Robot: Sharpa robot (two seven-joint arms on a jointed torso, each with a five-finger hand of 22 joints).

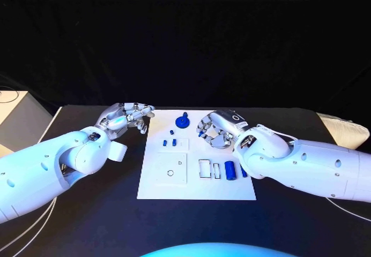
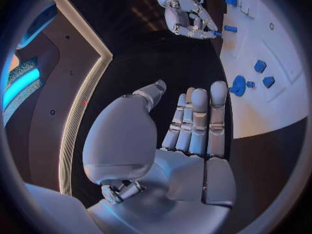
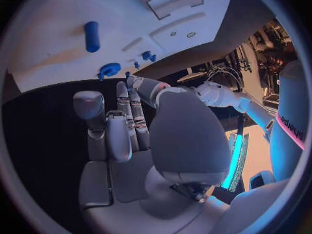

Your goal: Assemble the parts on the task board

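The white task board [image 1: 158, 187] lies mid-table. On its far part sit a blue gear-shaped disc [image 1: 182, 121] [image 2: 238, 85] [image 3: 109, 70] and three small blue pieces [image 1: 170, 142] [image 2: 264, 73] [image 3: 148, 56]. A blue cylinder [image 1: 230, 170] [image 3: 91, 36] lies near the right edge, beside white frames [image 1: 206, 168]. My left hand [image 1: 127, 118] [image 2: 195, 125] hovers over the black table by the board's far left corner, fingers apart and empty. My right hand [image 1: 218, 129] [image 3: 124, 125] [image 2: 189, 15] hangs over the board's far right part, thumb closed toward the fingers. A tiny blue piece [image 2: 216, 34] is pinched between its thumb and fingertips.
A pale box [image 1: 15, 120] stands at the table's left edge and a white padded object [image 1: 344, 131] at the right edge. Cables [image 1: 23, 230] trail over the table near my left arm. Black table surface surrounds the board.
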